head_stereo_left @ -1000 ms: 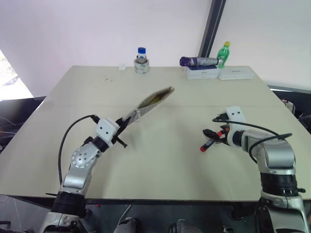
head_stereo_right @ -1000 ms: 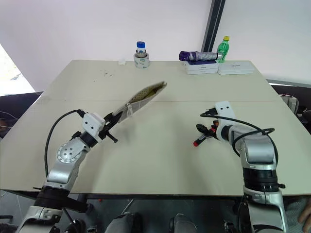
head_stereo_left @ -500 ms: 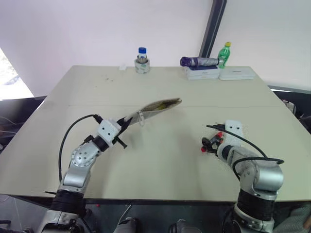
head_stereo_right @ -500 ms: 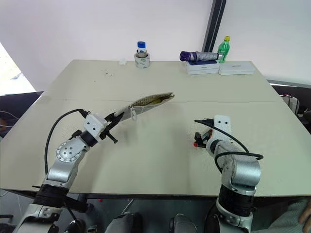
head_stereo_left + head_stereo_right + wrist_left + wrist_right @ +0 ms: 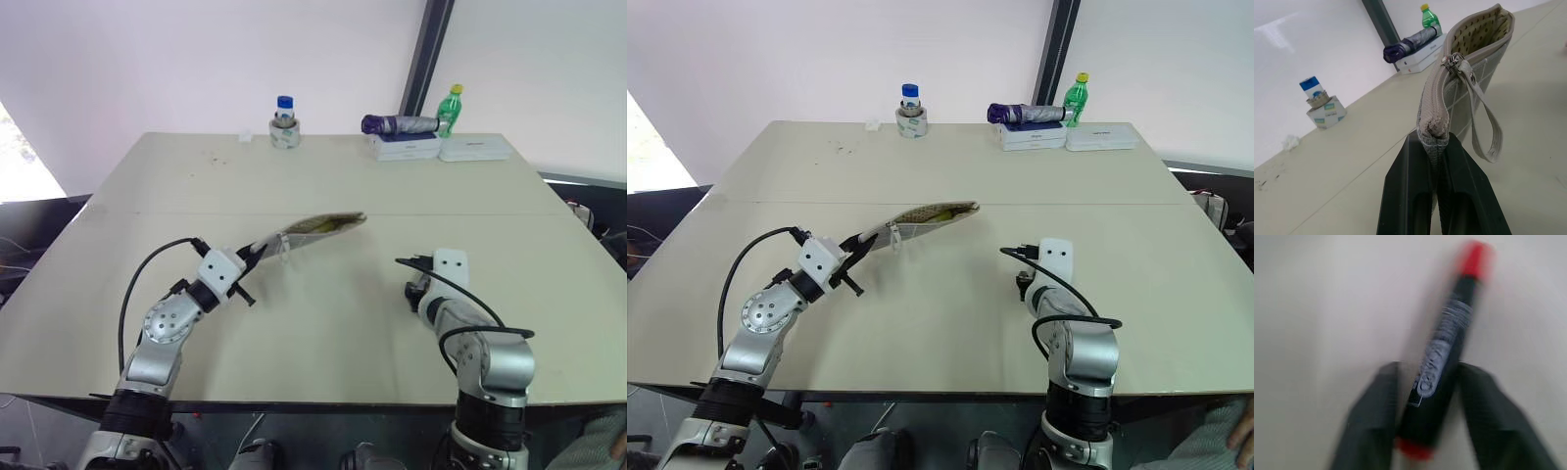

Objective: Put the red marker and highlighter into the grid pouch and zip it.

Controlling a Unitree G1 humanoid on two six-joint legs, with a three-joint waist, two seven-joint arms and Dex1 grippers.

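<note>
A broad beige table (image 5: pixel 323 176) stands before a plain white wall (image 5: pixel 196 59), where a dark vertical post (image 5: pixel 419 59) rises behind the far edge. Bright light, perhaps from a window, glares at the left edge (image 5: pixel 15 147).

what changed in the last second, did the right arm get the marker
The right gripper swung in toward the middle of the table and came down over the red marker, its fingers now closing around the barrel; a firm grip isn't certain yet. The grid pouch, clamped in the left gripper, tipped from steeply raised to nearly level. The bottles at the table's far edge stayed put.
</note>
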